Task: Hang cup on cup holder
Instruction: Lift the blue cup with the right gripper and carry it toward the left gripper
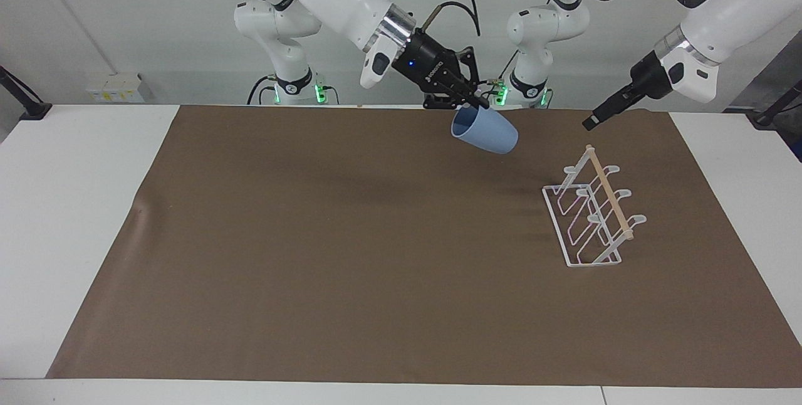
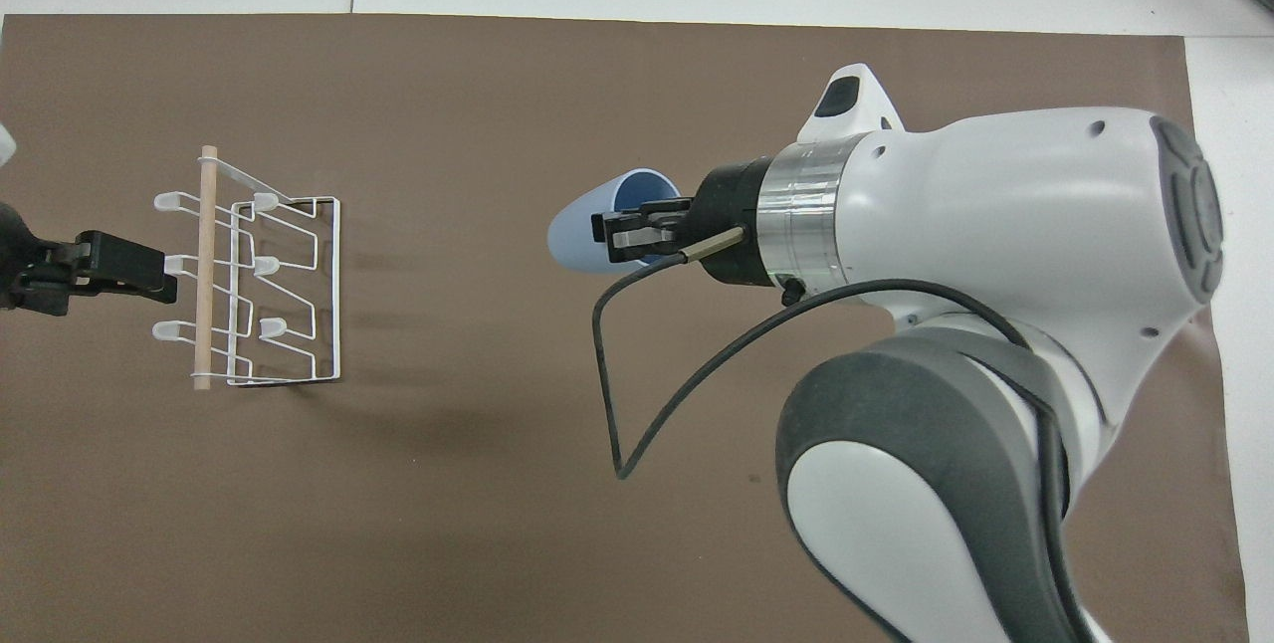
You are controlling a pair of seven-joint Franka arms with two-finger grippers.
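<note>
Blue cup [image 1: 485,131] hangs tilted over the brown mat [image 1: 376,267], pinched at its rim by the right gripper [image 1: 468,101], base toward 4 o'clock. Lettering on the gripper body is unreadable. Left gripper [image 1: 592,121] is edge-on; fingers spread, holding nothing, over the cup holder [image 1: 592,217].

Overhead: the right gripper [image 2: 622,233] hides part of the cup [image 2: 587,235] rim. Left gripper [image 2: 149,268], cut off at the frame edge, is over the cup holder [image 2: 259,290] prongs.
</note>
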